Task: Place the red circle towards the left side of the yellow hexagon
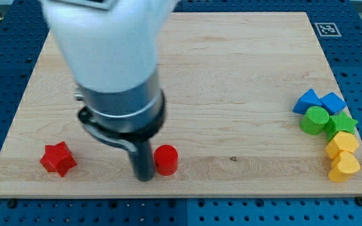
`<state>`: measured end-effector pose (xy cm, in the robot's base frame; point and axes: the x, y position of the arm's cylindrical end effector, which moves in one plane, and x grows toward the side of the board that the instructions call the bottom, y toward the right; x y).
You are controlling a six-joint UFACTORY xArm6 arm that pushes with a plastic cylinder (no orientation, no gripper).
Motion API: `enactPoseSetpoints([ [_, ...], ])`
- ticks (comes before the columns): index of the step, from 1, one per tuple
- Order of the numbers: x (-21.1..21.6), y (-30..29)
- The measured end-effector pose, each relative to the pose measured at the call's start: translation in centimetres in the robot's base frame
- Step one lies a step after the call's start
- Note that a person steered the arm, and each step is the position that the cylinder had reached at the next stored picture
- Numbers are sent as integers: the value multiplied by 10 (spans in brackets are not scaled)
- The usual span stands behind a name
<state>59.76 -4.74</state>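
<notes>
The red circle (166, 159) lies near the board's bottom edge, left of centre. My tip (144, 176) stands right against its left side. The yellow hexagon (342, 144) sits far off at the view's right, in a cluster of blocks. The arm's white and dark body (115, 75) fills the upper left of the view and hides the board behind it.
A red star (58, 159) lies at the bottom left. At the right edge, a blue block (307, 100) and another blue block (332, 102), a green circle (314, 120), a green star (342, 123) and a yellow heart (344, 167) surround the hexagon. The wooden board (231, 69) ends close below the tip.
</notes>
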Motion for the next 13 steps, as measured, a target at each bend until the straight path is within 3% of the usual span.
enactPoseSetpoints([
  [2, -3, 55],
  [7, -34, 31],
  [12, -50, 160],
  [13, -37, 156],
])
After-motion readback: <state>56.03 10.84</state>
